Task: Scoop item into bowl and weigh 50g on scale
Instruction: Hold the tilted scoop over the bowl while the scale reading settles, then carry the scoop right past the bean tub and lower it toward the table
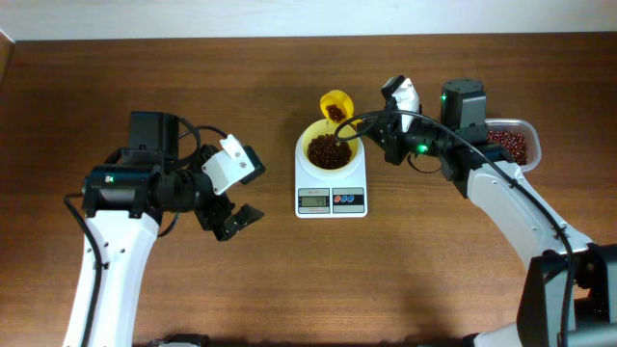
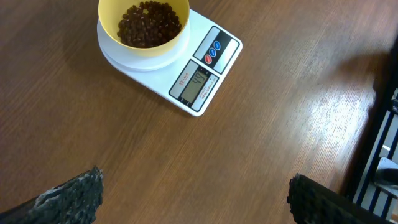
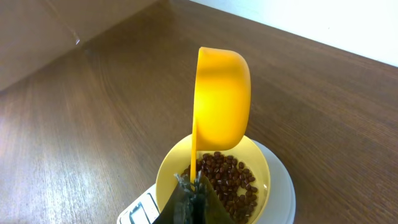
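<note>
The pale yellow bowl [image 1: 307,145] sits on the white scale [image 1: 331,200] and holds a layer of dark reddish-brown beans [image 1: 329,150]. My right gripper [image 1: 374,130] is shut on the thin handle of a yellow scoop [image 1: 335,104], which is tipped on its side over the bowl's far rim with a few beans inside. In the right wrist view the scoop [image 3: 221,99] shows its outer side above the bowl [image 3: 165,180] and its beans [image 3: 230,180]; my right gripper [image 3: 194,185] pinches the handle. My left gripper [image 1: 249,191] hangs open and empty over bare wood left of the scale [image 2: 199,84], short of the bowl [image 2: 109,22].
A clear plastic container [image 1: 512,143] with more beans stands at the far right, behind my right arm. The scale's display and its red and blue buttons face the table's near edge. Brown wooden tabletop surrounds the scale.
</note>
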Controlling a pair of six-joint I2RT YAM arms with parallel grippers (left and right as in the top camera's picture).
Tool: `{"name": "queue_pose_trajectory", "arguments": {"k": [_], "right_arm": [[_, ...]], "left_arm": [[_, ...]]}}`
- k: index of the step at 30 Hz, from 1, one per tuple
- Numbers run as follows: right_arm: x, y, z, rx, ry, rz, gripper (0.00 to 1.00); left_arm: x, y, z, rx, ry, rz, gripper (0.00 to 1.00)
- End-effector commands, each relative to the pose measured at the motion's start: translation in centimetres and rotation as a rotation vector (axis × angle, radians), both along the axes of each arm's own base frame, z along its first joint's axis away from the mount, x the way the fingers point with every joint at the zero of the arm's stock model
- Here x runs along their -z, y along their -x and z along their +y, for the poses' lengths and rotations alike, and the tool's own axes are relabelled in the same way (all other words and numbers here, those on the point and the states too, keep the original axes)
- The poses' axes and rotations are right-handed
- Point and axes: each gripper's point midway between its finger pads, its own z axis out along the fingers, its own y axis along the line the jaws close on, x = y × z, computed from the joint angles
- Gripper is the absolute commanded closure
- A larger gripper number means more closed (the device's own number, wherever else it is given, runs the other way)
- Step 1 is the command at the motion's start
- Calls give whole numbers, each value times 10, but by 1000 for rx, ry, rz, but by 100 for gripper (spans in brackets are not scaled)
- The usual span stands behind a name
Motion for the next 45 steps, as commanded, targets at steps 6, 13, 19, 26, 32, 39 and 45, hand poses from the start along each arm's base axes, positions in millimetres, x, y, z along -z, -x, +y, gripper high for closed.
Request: {"name": "queue_pose_trajectory", "arguments": {"k": [6,13,19,26,32,39,45], "right_arm": [[2,0,2,-3,-1,7,96],[2,0,2,-2,-2,10,96],[2,0,2,-2,-2,10,96],[1,1,3,35,-50,98,96],[-8,6,9,44,-163,233,96],[-15,2,10,157,-304,470,96],[-20,-5,-23,181,-358,494,96]], "left_arm": [[-3,-2,0,-8,6,-3,1],[-3,-1,0,-8,6,-3,1],[-3,-1,0,-8,6,-3,1],[-3,-1,0,-8,6,-3,1],[-3,-1,0,-9,6,-3,1],[-3,-1,0,-8,6,-3,1],[-3,-1,0,-9,6,-3,1]]}}
